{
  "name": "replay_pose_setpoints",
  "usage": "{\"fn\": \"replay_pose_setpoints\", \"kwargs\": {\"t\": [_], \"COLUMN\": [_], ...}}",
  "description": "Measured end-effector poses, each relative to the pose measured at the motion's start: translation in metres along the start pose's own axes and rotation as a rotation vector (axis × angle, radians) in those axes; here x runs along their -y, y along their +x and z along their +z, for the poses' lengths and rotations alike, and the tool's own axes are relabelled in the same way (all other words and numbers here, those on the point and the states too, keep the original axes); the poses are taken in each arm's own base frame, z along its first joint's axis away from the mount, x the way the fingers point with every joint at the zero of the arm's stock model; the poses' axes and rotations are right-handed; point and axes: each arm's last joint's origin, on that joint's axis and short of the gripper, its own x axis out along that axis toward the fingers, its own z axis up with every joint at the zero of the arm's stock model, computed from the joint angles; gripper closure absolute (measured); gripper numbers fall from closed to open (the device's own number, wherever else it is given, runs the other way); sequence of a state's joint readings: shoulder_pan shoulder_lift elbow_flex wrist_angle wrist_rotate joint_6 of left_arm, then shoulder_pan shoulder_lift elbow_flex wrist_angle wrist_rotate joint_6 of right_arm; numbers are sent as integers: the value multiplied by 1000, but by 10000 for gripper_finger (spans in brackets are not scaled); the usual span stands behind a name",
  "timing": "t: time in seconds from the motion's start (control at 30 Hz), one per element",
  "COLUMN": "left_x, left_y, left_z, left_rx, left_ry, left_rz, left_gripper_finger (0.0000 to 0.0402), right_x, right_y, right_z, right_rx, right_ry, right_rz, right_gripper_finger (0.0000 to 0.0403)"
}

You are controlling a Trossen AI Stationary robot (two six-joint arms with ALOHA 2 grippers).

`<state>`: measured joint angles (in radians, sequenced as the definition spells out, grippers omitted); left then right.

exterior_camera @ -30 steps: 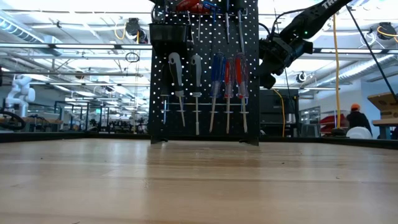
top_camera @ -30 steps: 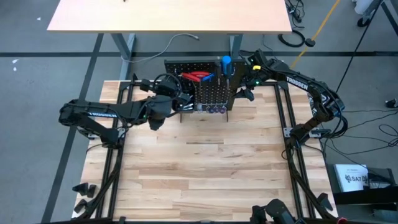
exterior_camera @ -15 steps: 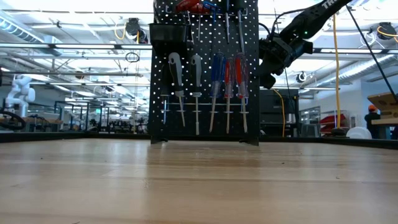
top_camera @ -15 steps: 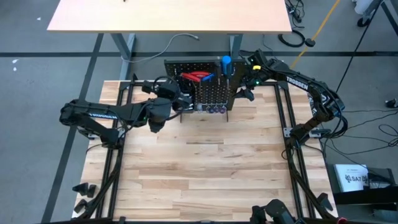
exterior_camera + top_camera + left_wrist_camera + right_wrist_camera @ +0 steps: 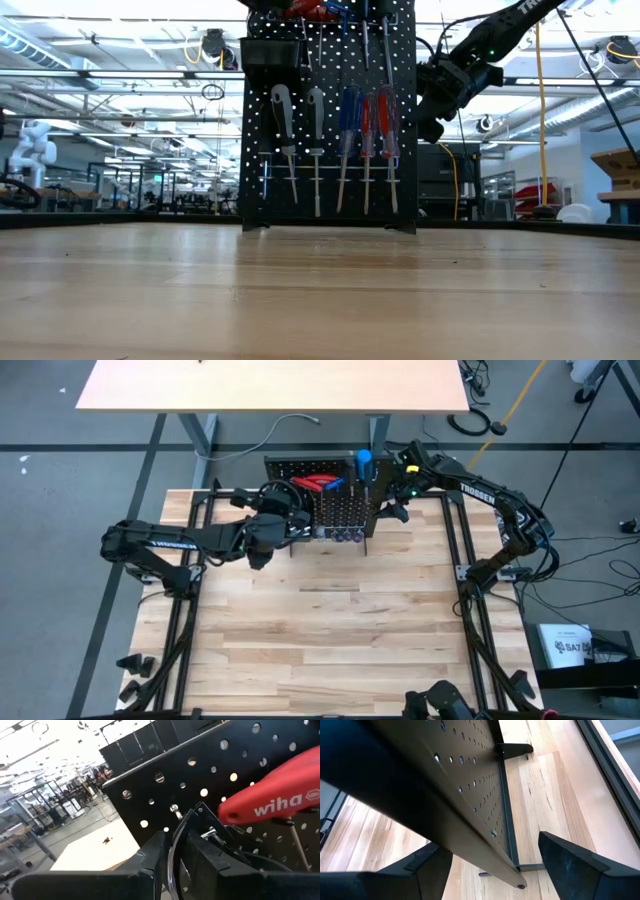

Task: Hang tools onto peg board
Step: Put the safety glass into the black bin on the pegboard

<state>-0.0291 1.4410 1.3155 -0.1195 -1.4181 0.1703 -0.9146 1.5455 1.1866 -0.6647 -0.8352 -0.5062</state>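
- The left pincer is clenched on a thin dark ring-shaped tool, held just against the peg board near a hook.
- The right pincer is spread wide, straddling the board's side edge, as if bracing it.
- On the board, red T-handle drivers and about eight screwdrivers are hung already.
- No tools are seen left on the bench; the task is judged nearly done.

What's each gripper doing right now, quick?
Left gripper: closed on a thin dark ring-shaped tool at the peg board.
Right gripper: open, straddling the peg board's edge.
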Motion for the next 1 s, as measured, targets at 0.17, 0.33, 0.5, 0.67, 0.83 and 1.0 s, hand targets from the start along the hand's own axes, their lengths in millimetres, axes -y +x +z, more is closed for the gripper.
{"fn": "replay_pose_setpoints", "kwargs": {"t": [0.17,0.33,0.5,0.67,0.83,1.0], "left_x": [2,3,3,3,2,2], "left_y": [-2,-2,-2,-2,-1,-4], "left_z": [-1,-3,-3,-3,-2,-2], "left_rx": [6,3,4,4,5,7], "left_ry": [16,40,40,40,33,8], "left_rz": [-42,-63,-65,-72,-70,-81], "left_gripper_finger": [322,322,316,266,222,214], "right_x": [0,0,0,0,-1,-1], "right_y": [0,0,0,0,0,0], "right_z": [0,0,-1,-1,-1,-1], "right_rx": [0,0,-5,-5,-7,-7], "right_ry": [-2,6,13,15,18,19], "right_rz": [0,0,3,4,6,7], "right_gripper_finger": [120,120,120,120,120,120]}}
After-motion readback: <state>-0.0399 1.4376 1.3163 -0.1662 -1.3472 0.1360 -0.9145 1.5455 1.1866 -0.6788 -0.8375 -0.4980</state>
